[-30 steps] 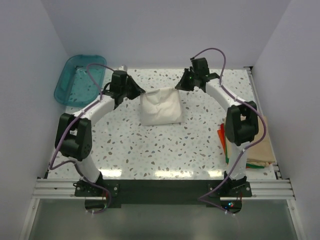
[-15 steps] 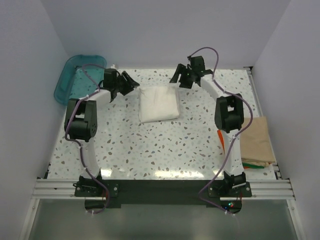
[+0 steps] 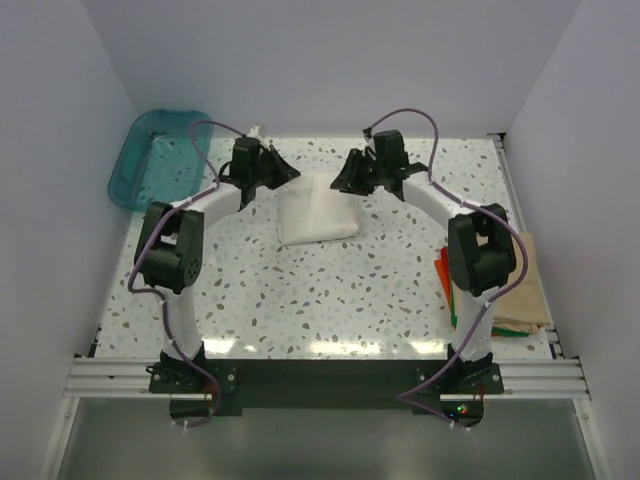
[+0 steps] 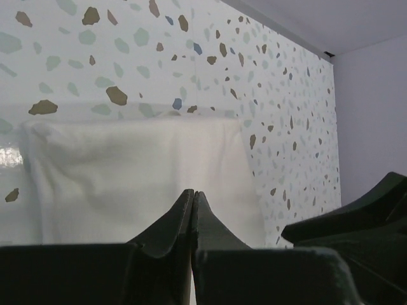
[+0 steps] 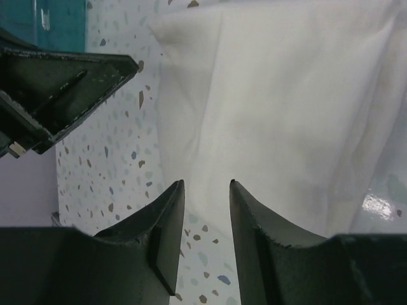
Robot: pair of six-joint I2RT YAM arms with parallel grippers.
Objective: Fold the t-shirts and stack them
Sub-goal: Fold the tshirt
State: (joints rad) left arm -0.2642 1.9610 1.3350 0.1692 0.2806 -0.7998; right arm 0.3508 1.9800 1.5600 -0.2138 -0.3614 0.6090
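Top external view, items listed from left to right.

1. Teal tub [image 3: 160, 160]: sits at the far left corner, beside the wall and well apart from the shirts.
2. Left fingers [image 3: 288, 172]: positioned just beside the far left corner of the off-white t-shirt [image 3: 318, 213]. In the left wrist view these fingers [image 4: 193, 200] are clenched tip to tip with nothing between them. The white cloth [image 4: 133, 171] lies ahead of them. Whether the tips touch the cloth cannot be told.
3. Off-white t-shirt: folded into a compact rectangle, lying flat on the speckled tabletop [image 3: 330, 290] at the middle rear, between the two sets of fingers.
4. Right fingers [image 3: 340, 182]: positioned at the far right corner of the same shirt. In the right wrist view they are released, with a clear gap between the tips and nothing gripped. The white cloth [image 5: 286, 108] lies below and ahead of them, and the left fingers [image 5: 63, 82] show at the upper left.
5. Stack at the right edge of the tabletop: a tan t-shirt [image 3: 520, 290] lies on top. Edges of an orange-red t-shirt [image 3: 443, 272] and a green t-shirt [image 3: 455, 318] project from under it. The right arm partly hides the stack.
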